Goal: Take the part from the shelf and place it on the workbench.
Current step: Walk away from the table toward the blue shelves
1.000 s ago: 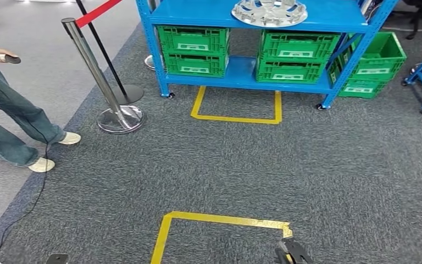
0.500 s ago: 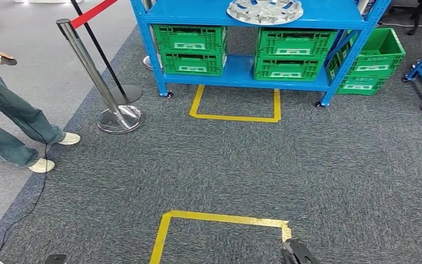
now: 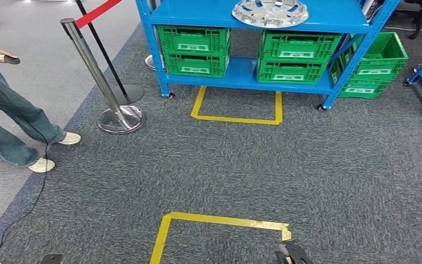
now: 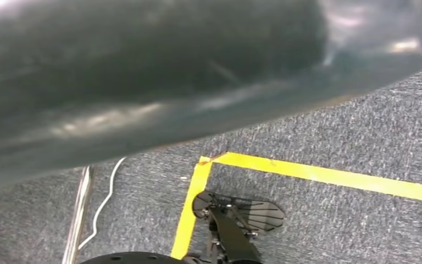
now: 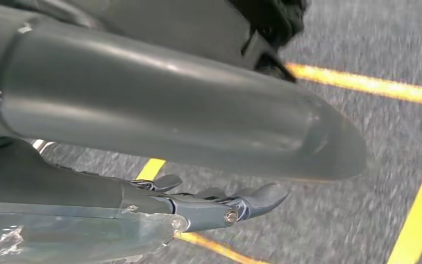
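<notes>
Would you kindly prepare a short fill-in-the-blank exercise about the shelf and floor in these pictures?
1. The silver part lies on the ____ level of the blue shelf.
2. The crates under it are coloured ____.
3. The tape outline on the carpet before the shelf is ____.
4. The rope on the metal post is ____.

Missing words: top; green; yellow; red

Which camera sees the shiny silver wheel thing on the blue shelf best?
The head view: the silver wheel part lies on the blue shelf's top level, its far edge cropped. Both wrist views face the grey carpet and yellow tape, so they show nothing of it.
</notes>
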